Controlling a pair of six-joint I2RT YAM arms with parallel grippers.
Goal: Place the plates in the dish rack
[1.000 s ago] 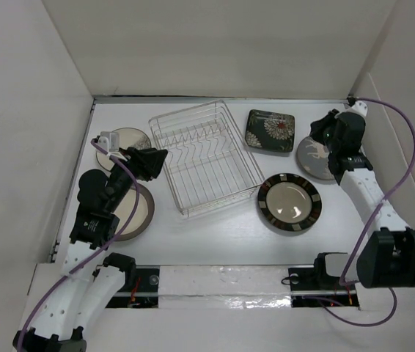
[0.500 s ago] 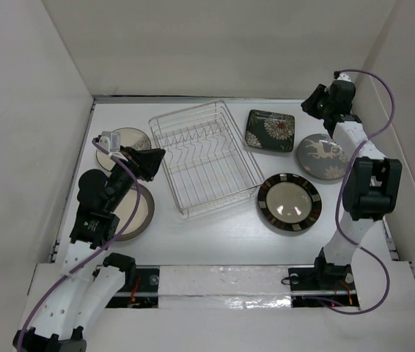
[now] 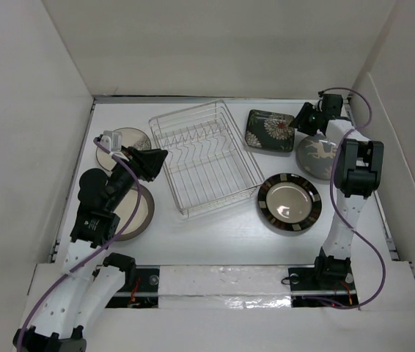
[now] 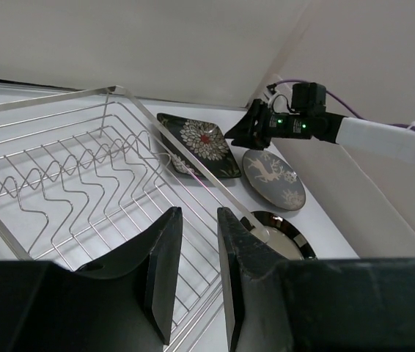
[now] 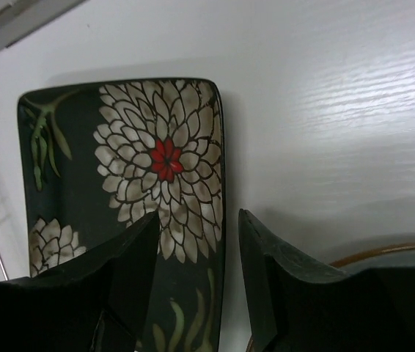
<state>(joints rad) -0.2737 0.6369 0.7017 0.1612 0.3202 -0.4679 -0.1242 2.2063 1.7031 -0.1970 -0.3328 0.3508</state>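
seeing nothing loaded yet: dish rack (image 3: 206, 158) at 12 o'clock holds no plates (image 3: 289, 203), all five lie on the table (image 3: 215, 246). my right gripper (image 3: 302, 120), jaws apart, hovers over the square floral plate (image 3: 270, 130) at 2 o'clock; left gripper (image 4: 196, 227) is slightly apart, holding nothing.

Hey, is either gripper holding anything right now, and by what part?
Nothing is held. The left gripper is open by the dish rack; the right gripper is open over the square floral plate, at its edge, not clamping it.
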